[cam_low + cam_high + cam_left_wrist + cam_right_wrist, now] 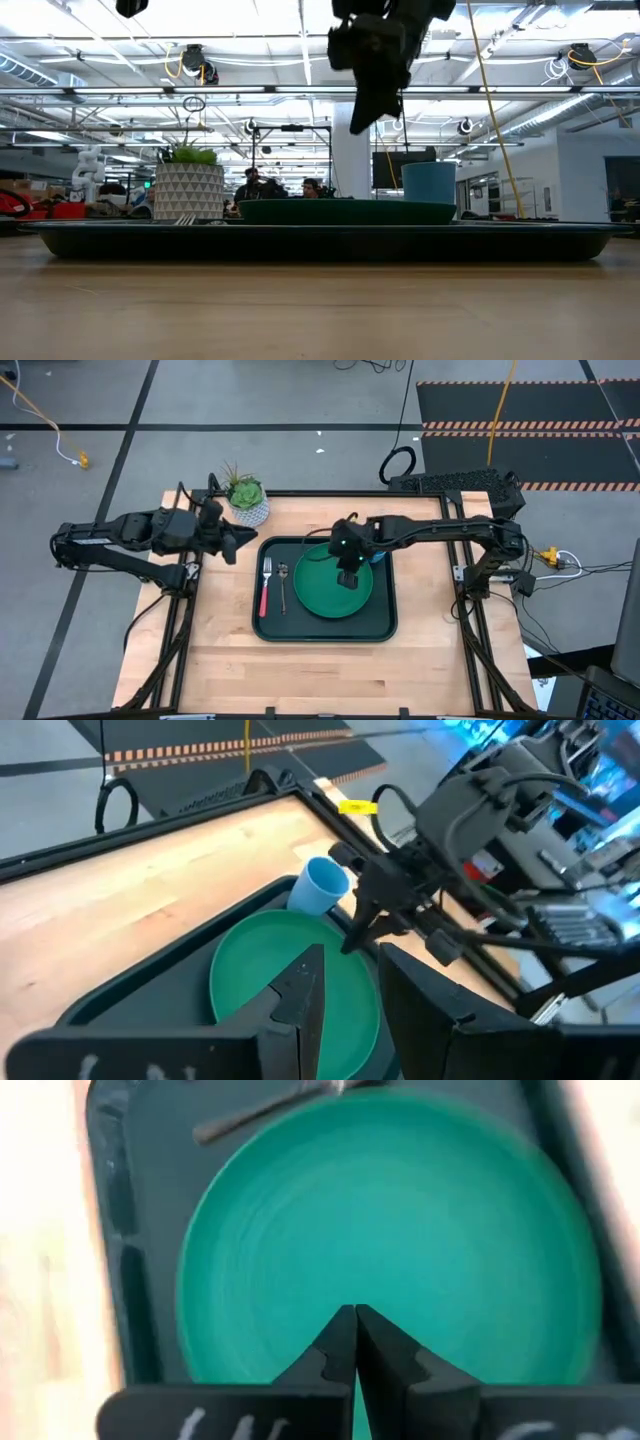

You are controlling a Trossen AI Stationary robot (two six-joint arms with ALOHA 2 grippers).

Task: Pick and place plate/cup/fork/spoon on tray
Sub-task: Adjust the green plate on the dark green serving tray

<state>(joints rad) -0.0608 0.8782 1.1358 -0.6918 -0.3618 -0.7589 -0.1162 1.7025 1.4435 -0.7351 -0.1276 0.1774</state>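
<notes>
The right gripper (pixel 348 576) is closed, empty, above the plate (pixel 322 592). Plate, fork (pixel 265 586), spoon (pixel 283 582) and cup (pixel 318 887) are all seen on the tray (pixel 385 622); the task is judged done. The left gripper (pixel 243 537), parted and empty, is held beside a plant pot (pixel 249 506) on the desk (pixel 220 660). Nothing stands in the way.

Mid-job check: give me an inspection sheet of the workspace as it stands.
Surface: wooden table, mostly bare around the tray.
Job's things: plate, fork and spoon lie in the tray; cup in its far corner.
Clutter: plant pot beside the tray.
Grippers: right gripper shut, empty, above the plate; left gripper waits near the pot, empty.
Cables: yellow cable on the floor.
Surroundings: people far behind.
</notes>
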